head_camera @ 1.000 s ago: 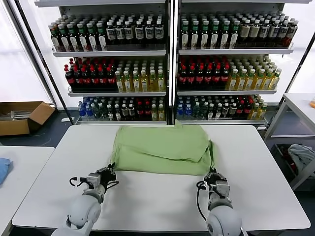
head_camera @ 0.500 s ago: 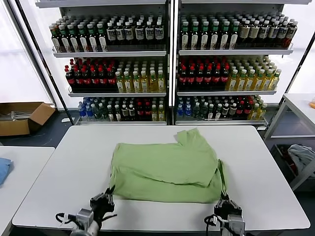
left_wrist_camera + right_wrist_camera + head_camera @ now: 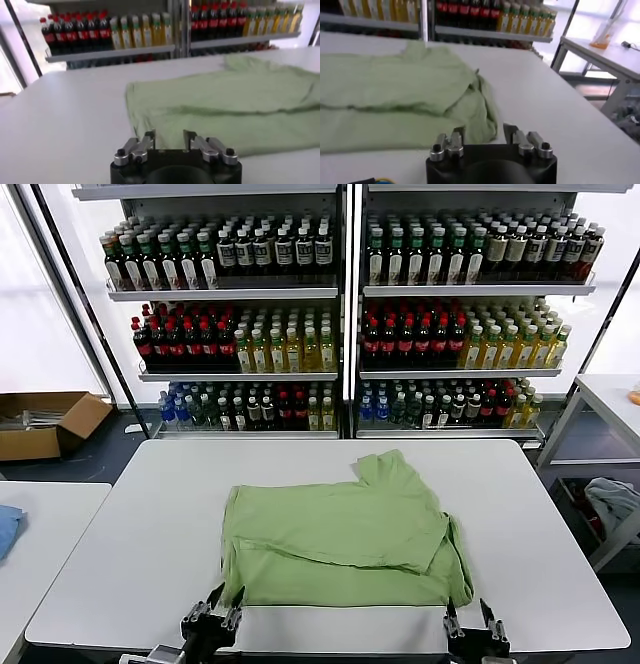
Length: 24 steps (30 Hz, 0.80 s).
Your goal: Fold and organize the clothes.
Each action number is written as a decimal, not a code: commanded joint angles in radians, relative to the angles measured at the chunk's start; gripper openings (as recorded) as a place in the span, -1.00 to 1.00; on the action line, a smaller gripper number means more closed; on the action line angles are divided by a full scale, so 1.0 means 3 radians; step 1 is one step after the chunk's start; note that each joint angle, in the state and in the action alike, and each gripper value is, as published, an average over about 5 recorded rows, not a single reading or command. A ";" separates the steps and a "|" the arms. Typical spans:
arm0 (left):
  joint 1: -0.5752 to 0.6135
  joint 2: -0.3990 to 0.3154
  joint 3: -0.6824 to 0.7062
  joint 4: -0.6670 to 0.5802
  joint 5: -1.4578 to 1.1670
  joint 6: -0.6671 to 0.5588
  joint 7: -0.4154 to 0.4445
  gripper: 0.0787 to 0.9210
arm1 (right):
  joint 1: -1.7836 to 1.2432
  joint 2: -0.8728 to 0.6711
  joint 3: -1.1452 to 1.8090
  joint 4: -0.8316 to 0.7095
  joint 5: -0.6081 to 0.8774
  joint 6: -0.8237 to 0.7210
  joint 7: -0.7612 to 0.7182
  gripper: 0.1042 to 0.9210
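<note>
With the shirt (image 3: pixel 340 534) lying folded near the counter's (image 3: pixel 120 554) front edge, the left hand (image 3: pixel 212 621) and right hand (image 3: pixel 477 630), both released, should back off level so no fabric snags.

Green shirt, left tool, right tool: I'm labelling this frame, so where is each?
Green shirt (image 3: pixel 340 529): head view, middle of the folded body.
Left tool (image 3: pixel 212 621): head view, between its fingertips.
Right tool (image 3: pixel 474 630): head view, between its fingertips.

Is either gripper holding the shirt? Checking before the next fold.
No: the left gripper and right gripper stand open, clear of the green shirt.
</note>
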<state>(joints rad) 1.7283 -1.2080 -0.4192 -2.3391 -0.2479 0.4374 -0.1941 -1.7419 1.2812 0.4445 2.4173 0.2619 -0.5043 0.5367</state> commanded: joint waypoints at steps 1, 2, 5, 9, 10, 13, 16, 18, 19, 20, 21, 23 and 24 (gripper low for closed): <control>-0.0416 -0.0070 -0.0152 -0.0255 -0.0030 0.0008 -0.0005 0.13 | 0.0998 -0.0099 0.0472 -0.0165 0.0396 0.0019 -0.0217 0.63; -0.0561 -0.0056 -0.0196 -0.0174 -0.0062 0.0004 0.0019 0.21 | 0.1149 -0.0172 0.0483 -0.0295 0.0428 0.0010 -0.0331 0.68; -0.1027 0.0003 -0.0253 0.0151 -0.0232 0.0027 0.0110 0.42 | 0.1649 -0.0463 0.0414 -0.0696 0.0638 -0.0087 -0.0656 0.75; -0.1724 0.0073 -0.0180 0.0686 -0.0500 0.0172 0.0257 0.67 | 0.2269 -0.0983 0.0101 -0.1209 0.1039 -0.0231 -0.1039 0.76; -0.1887 0.0107 -0.0135 0.0834 -0.0567 0.0234 0.0317 0.70 | 0.2451 -0.1109 -0.0034 -0.1370 0.1112 -0.0243 -0.1109 0.76; -0.2294 0.0224 0.0041 0.1233 -0.0698 0.0404 0.0458 0.76 | 0.2983 -0.1315 -0.0484 -0.1865 0.1248 -0.0247 -0.1133 0.76; -0.2663 0.0305 0.0255 0.1632 -0.0699 0.0459 0.0525 0.77 | 0.3351 -0.1293 -0.0838 -0.2300 0.1302 -0.0247 -0.1050 0.76; -0.2855 0.0317 0.0368 0.1895 -0.0686 0.0464 0.0528 0.77 | 0.3538 -0.1192 -0.0988 -0.2557 0.1265 -0.0245 -0.1007 0.76; -0.2931 0.0312 0.0408 0.2006 -0.0679 0.0464 0.0521 0.77 | 0.3623 -0.1125 -0.1044 -0.2678 0.1236 -0.0245 -0.0990 0.76; -0.2991 0.0301 0.0443 0.2108 -0.0675 0.0465 0.0511 0.77 | 0.3697 -0.1053 -0.1078 -0.2777 0.1203 -0.0244 -0.0982 0.76; -0.3044 0.0289 0.0473 0.2195 -0.0674 0.0465 0.0501 0.77 | 0.3772 -0.0967 -0.1108 -0.2898 0.1166 -0.0244 -0.0978 0.76; -0.3117 0.0266 0.0522 0.2328 -0.0671 0.0467 0.0482 0.77 | 0.3904 -0.0801 -0.1152 -0.3123 0.1103 -0.0242 -0.0983 0.76; -0.3145 0.0257 0.0544 0.2391 -0.0668 0.0468 0.0474 0.77 | 0.3967 -0.0717 -0.1168 -0.3235 0.1067 -0.0238 -0.0995 0.76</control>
<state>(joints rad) 1.0070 -1.1512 -0.3231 -1.8571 -0.4124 0.5479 -0.0803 -0.8820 1.0232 0.2517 1.8119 0.5570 -0.5628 0.2801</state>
